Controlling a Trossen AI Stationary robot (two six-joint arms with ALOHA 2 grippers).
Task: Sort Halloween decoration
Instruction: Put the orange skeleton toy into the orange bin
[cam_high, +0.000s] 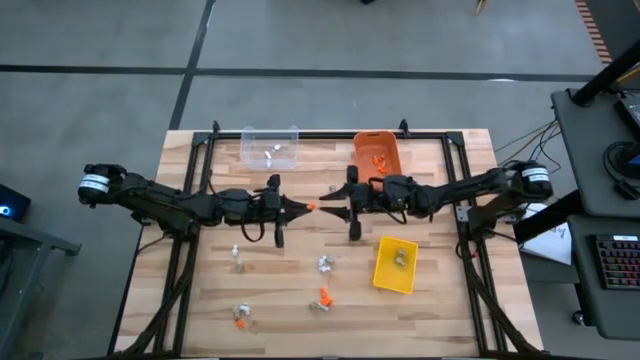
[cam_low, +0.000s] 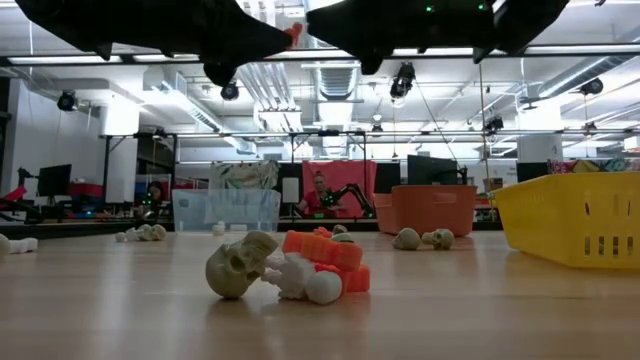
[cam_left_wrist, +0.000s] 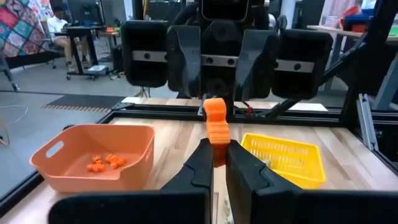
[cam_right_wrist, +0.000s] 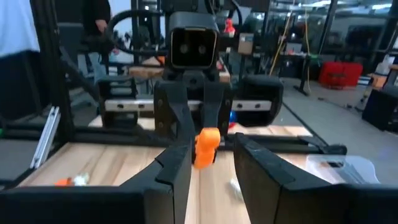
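The orange trinket (cam_left_wrist: 215, 121), clamped in the left gripper (cam_high: 303, 209) at mid-worktop, could drop at handover: the right gripper (cam_high: 328, 201), fingers apart at three o'clock, hasn't closed yet.

1. Both arms are dark, nearly black, built of jointed segments that narrow toward the middle of the high view.
2. The left arm (cam_high: 160, 198) carries a white band at its outer joint, at the frame's left edge.
3. The right arm (cam_high: 470, 190) carries a matching white band at the frame's right.
4. The left end effector (cam_left_wrist: 214, 163) has two flat, matte black tapered fingers.
5. The right end effector (cam_right_wrist: 211, 165) has matching black fingers.
6. A boxy black housing with a silvery strip sits behind each.
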